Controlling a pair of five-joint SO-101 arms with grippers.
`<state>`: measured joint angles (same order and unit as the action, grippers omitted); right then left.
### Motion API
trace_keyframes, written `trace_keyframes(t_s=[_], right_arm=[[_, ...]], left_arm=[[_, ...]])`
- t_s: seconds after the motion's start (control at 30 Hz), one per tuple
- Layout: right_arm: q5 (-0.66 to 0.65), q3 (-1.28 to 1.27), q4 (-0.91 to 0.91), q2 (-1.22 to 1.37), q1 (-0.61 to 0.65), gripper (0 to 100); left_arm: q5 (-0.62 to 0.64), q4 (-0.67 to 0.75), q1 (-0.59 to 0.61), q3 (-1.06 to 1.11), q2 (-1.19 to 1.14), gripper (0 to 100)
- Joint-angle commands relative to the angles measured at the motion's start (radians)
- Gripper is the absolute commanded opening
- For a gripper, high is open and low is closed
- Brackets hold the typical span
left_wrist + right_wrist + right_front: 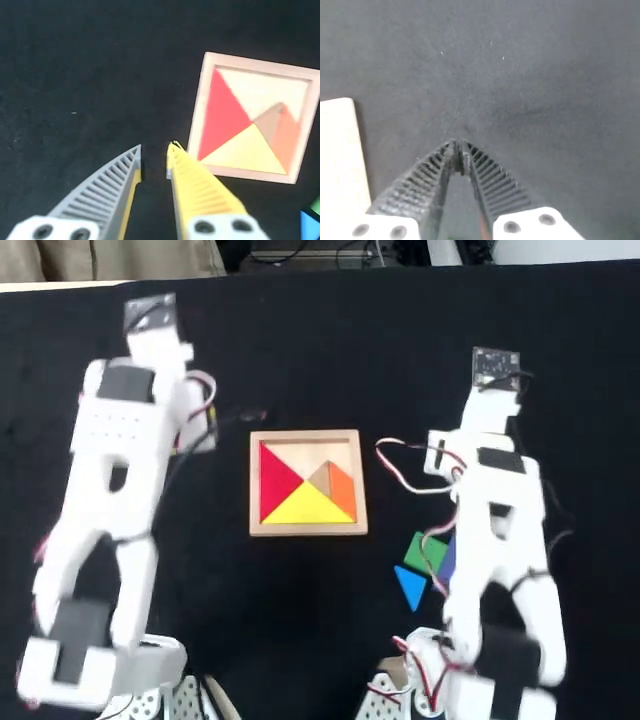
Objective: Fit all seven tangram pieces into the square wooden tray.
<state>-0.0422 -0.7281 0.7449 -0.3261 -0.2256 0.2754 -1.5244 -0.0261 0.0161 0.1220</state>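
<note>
The square wooden tray [308, 529] lies mid-table holding a red triangle [277, 480], a yellow triangle [308, 507], an orange piece [344, 488] and a small tan triangle [322, 478]. To its right, loose on the black cloth beside the right arm [497, 510], lie a green piece [424, 551], a blue triangle [410, 587] and a dark blue piece [448, 558]. My left gripper [155, 149] is mostly shut and empty, above the cloth just off a corner of the tray [200, 107]. My right gripper [458, 150] is shut on nothing over bare cloth.
The left arm [110, 500] stands left of the tray. A pale flat surface [340, 160] lies beside the right gripper. The cloth's far edge meets a light tabletop [60, 282]. Red and white cables [400, 468] hang between the tray and the right arm.
</note>
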Motion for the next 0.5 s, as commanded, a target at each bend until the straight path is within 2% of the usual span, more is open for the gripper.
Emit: trace_keyframes(t_s=[0.0,0.1,0.2,0.47], right_arm=[[-0.005,-0.004,0.097,-0.156,-0.048,11.5],[-0.126,-0.038,0.183,-0.217,-0.054,17.9],[-0.239,-0.044,0.304,-0.226,-0.041,18.3],[-0.430,0.025,0.624,-0.226,-0.064,18.4]], left_arm=[[-0.021,0.307,0.018,0.473,0.305,13],[-0.014,0.502,0.048,0.722,0.474,17],[-0.018,0.632,0.091,0.903,0.603,19],[-0.021,0.657,0.179,1.101,0.700,19]])
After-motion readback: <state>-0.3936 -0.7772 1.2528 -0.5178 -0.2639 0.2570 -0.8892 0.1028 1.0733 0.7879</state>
